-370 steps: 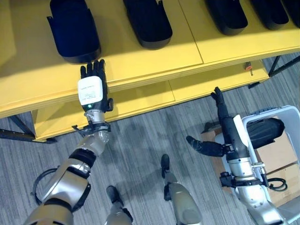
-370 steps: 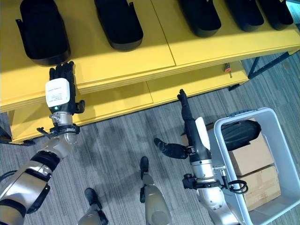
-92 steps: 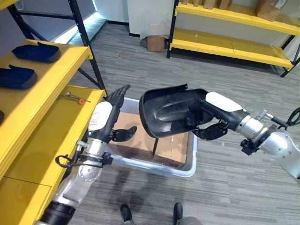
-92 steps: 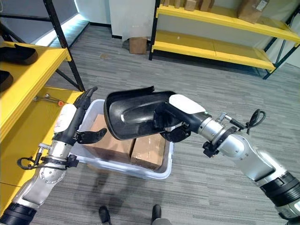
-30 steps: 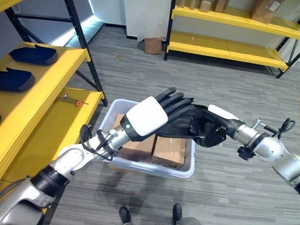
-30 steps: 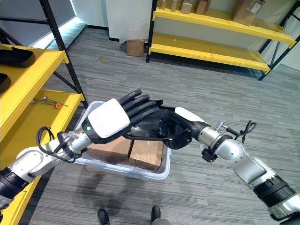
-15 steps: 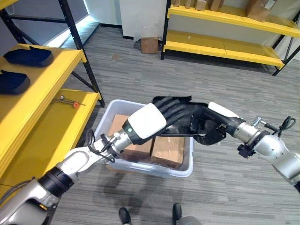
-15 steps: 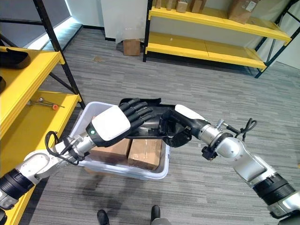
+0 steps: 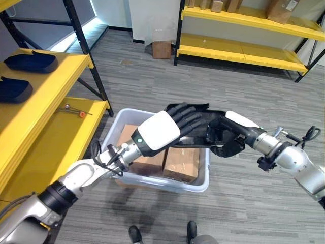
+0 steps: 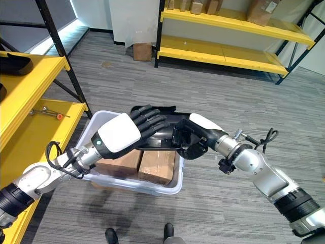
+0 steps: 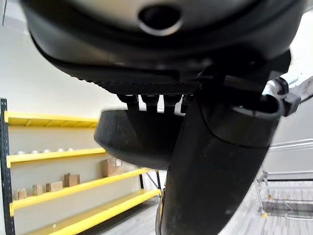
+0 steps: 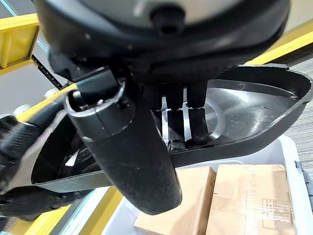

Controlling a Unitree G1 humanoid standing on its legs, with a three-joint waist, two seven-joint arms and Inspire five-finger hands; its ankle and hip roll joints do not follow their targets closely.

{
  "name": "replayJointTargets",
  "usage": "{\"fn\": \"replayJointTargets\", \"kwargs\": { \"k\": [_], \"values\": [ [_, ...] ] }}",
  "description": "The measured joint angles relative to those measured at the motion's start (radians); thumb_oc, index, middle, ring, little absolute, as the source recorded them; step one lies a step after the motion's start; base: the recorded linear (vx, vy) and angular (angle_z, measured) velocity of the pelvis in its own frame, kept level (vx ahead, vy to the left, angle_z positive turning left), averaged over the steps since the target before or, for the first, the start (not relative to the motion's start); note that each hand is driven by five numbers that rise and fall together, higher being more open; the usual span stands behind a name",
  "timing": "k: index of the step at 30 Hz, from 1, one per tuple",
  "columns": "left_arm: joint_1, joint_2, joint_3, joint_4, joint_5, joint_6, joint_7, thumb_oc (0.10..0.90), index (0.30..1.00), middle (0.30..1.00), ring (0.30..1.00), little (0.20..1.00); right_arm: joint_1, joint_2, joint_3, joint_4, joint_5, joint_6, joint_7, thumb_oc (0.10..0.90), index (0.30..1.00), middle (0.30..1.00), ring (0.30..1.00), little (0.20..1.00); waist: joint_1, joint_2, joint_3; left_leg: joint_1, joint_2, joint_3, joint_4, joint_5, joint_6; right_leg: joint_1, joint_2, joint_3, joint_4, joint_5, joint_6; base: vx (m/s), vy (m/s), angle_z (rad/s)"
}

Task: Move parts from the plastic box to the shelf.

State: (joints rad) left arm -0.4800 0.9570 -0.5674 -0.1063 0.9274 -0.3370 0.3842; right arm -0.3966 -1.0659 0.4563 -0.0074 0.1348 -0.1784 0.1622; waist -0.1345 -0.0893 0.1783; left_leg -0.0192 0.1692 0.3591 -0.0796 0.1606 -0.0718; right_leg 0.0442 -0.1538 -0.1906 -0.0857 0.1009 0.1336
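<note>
Yellow shelf [image 9: 48, 86] well off to the left of both hands; plastic box [image 9: 195, 183] directly below them, cardboard cartons [image 10: 156, 168] inside. Black moulded part [image 12: 239, 110] held above the box, long axis running across from one hand to the other, glossy and hollow like a shallow shell. Right hand [image 10: 187, 138] clamped on its near rim, fingers hooked inside. Left hand [image 10: 144, 122] laid flat across the open side, fingers straight, probably steadying rather than gripping. Left arm nearer the shelf.
</note>
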Motion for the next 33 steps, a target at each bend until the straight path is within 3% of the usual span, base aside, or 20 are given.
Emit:
{"fn": "replayJointTargets", "kwargs": {
  "k": [10,14,33],
  "values": [
    [0.001,0.009,0.021,0.01,-0.003,0.0,0.003,0.9,1.0,1.0,1.0,1.0,0.0,0.007,-0.001,0.042,-0.015,0.003,-0.013,0.4,0.3,0.3,0.3,0.3,-0.002,0.0,0.0,0.001,0.0,0.0,0.0,0.0,0.0,0.001,0.0,0.0,0.0,0.0,0.0,0.0,0.0,0.0],
    [0.001,-0.019,0.008,0.042,-0.001,0.002,0.002,0.9,1.0,1.0,1.0,1.0,0.0,0.04,-0.001,0.042,-0.015,0.003,-0.02,0.4,0.3,0.3,0.3,0.3,-0.005,0.0,0.0,0.001,0.0,0.001,0.0,0.0,0.0,0.001,0.0,0.001,0.0,0.0,0.0,0.0,0.0,0.0],
    [0.001,-0.077,-0.038,0.109,-0.001,0.011,0.0,0.9,1.0,1.0,1.0,1.0,0.0,0.044,-0.001,0.042,-0.015,0.004,-0.023,0.4,0.3,0.3,0.3,0.3,-0.008,0.006,-0.003,0.003,0.001,0.009,0.0,-0.002,-0.002,-0.003,0.0,0.01,0.0,0.0,0.0,0.0,0.0,0.0]
  ]
}}
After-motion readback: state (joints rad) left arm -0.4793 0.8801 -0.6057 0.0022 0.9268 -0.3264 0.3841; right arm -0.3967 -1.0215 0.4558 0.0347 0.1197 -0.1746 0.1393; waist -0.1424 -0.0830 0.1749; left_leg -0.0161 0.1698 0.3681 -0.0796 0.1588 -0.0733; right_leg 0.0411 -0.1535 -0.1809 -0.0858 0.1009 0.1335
